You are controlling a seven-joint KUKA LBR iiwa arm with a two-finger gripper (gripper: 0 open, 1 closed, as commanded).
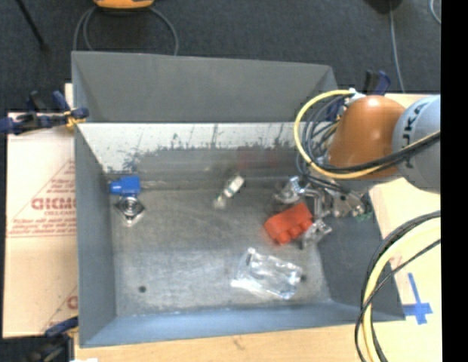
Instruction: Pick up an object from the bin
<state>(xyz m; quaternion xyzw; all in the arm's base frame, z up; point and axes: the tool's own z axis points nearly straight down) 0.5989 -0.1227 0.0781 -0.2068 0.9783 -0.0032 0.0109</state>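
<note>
Jaws: could not tell from my feed whether spread or clenched. Gripper (306,211) sat low at right side of bin (181,266), right against red-orange block (285,226): chunky, matte, plastic-looking. Risk, as I judged it: off-centre bite on blunt corner, block twisting out or skidding over scuffed grey metal floor. Crinkled clear bag (268,272) just beside block could snag. Small shiny metal part (229,188) mid-bin and blue-capped metal fitting (127,196) at far left, both well apart.
</note>
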